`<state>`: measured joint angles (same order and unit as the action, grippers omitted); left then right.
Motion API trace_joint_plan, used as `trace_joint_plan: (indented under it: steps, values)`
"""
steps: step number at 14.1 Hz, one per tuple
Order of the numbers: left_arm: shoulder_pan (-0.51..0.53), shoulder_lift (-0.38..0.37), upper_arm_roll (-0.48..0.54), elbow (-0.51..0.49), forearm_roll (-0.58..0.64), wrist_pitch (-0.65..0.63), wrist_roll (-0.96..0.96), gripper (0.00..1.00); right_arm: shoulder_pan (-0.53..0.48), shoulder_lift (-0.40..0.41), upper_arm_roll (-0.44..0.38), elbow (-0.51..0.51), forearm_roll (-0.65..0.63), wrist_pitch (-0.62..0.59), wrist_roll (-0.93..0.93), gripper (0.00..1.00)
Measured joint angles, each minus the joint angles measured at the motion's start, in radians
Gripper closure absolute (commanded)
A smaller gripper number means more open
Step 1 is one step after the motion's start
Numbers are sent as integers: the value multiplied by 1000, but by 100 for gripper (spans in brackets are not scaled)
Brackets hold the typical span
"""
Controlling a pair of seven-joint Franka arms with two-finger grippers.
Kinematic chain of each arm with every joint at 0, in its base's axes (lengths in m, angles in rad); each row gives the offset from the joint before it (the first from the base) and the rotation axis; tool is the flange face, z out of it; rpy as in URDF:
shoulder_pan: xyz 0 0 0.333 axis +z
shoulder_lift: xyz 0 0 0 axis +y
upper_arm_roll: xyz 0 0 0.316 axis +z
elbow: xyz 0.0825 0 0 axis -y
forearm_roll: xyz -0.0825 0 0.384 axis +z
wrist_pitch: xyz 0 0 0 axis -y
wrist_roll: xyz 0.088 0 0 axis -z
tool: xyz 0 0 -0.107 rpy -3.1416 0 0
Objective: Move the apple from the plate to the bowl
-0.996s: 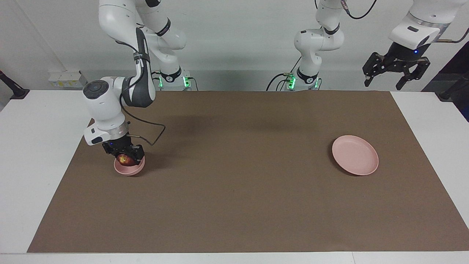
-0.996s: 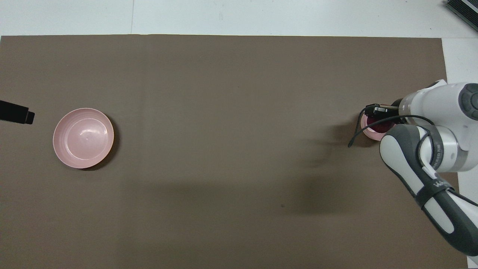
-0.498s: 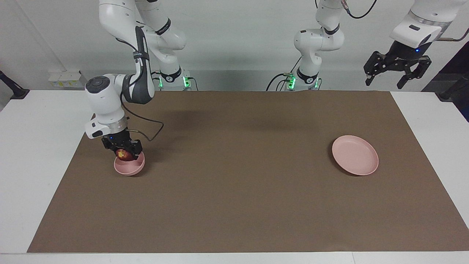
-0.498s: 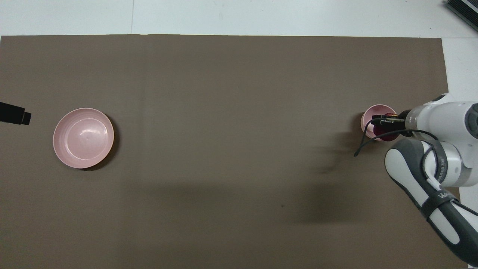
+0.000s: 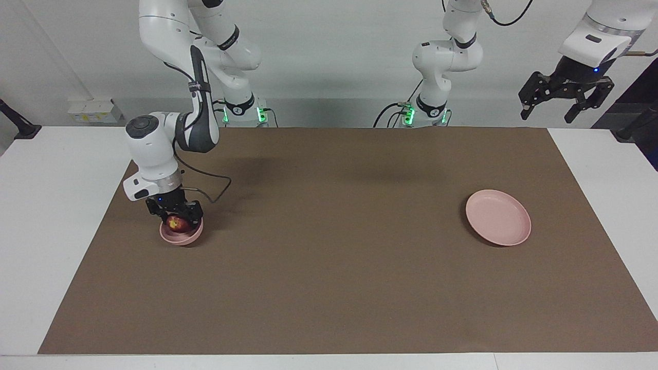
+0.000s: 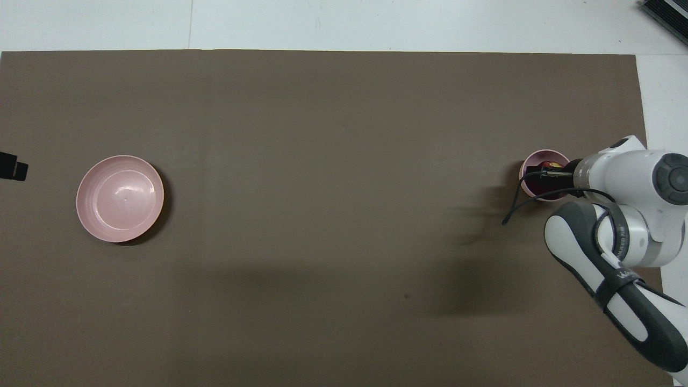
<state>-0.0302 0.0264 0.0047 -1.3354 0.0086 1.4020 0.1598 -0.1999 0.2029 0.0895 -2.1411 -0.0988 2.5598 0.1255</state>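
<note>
Hovering right over the bowl (image 5: 181, 236), the right gripper (image 5: 174, 216) sits around the apple (image 5: 175, 223) inside it; can't tell its grip. Left gripper (image 5: 565, 96) waits wide open, plate (image 5: 498, 217) below it.

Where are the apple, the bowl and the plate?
apple (image 5: 175, 223): facing view, its red side.
bowl (image 5: 181, 239): facing view, its outer wall.
plate (image 5: 497, 217): facing view, its bare middle.

Apple (image 6: 549, 164) mostly hidden under right tool (image 6: 544, 174)
</note>
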Motion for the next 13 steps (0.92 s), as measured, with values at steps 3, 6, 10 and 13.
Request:
trace_joint_plan:
  steps: [3,6,10,13]
  values:
    - [0,0,1,0,0,0,0,0,0,-1,0,47,-2,-50,-30,0]
    - [0,0,1,0,0,0,0,0,0,-9,0,171,-2,-262,-85,0]
    - [0,0,1,0,0,0,0,0,1,-26,12,337,-2,-563,-97,0]
    - [0,0,1,0,0,-1,0,0,13,-70,27,419,-1,-719,-97,0]
